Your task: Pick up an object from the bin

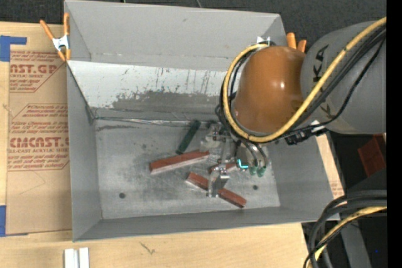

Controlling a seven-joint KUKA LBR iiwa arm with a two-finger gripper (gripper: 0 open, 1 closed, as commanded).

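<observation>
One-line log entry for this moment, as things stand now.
gripper: low over short red-brown bar | bar: flat on bin floor | nearby: long red-brown bar, dark green stick

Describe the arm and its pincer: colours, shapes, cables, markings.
The arm is a thick, rounded, silver-grey casing with black lettering. A glossy orange-brown dome covers its wrist, looped by yellow and black cables. Below it the pincer is small bare metal, with a teal glint beside it.

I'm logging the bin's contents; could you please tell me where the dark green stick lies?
In the camera view, the green stick lies tilted mid-floor in the bin, just above the long reddish-brown bar.
</observation>
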